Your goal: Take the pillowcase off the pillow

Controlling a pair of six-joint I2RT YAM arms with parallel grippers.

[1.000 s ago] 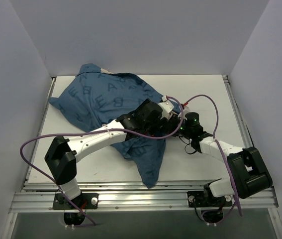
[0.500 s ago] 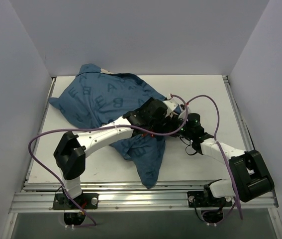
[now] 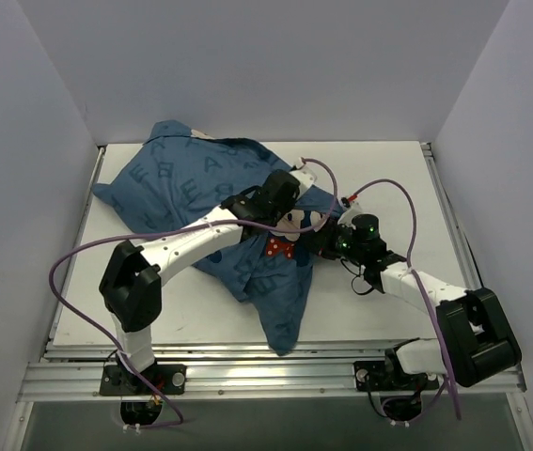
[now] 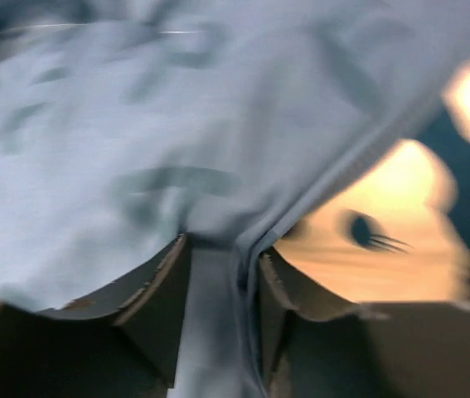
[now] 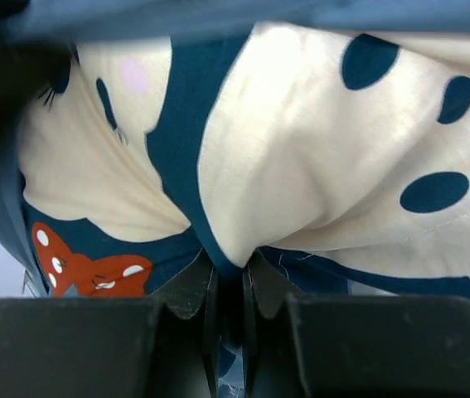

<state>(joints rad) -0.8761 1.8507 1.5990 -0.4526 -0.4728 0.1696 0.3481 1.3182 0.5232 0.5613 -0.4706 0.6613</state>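
Note:
The dark-blue pillowcase [image 3: 181, 183] lies bunched over the left and middle of the table, one corner trailing toward the front edge. A mouse face with a red bow [image 3: 280, 247] shows on a turned-back part. My left gripper [image 3: 288, 205] reaches over the cover. In the left wrist view a fold with its hem [image 4: 218, 274] lies between the left gripper's [image 4: 218, 286] jaws. My right gripper [image 3: 328, 241] is shut on a pinch of the printed pillowcase [image 5: 301, 149], with the right gripper's [image 5: 230, 286] jaws nearly touching. The pillow is hidden inside the cover.
The white table [image 3: 388, 178] is walled in on the left, back and right. Purple cables [image 3: 393, 193] loop above both arms. A metal rail [image 3: 266, 376] runs along the near edge by the arm bases.
My left gripper has begun to close on the fabric and drawn back to the upper left, so the mouse face and red bow show. The right gripper has kept its grip.

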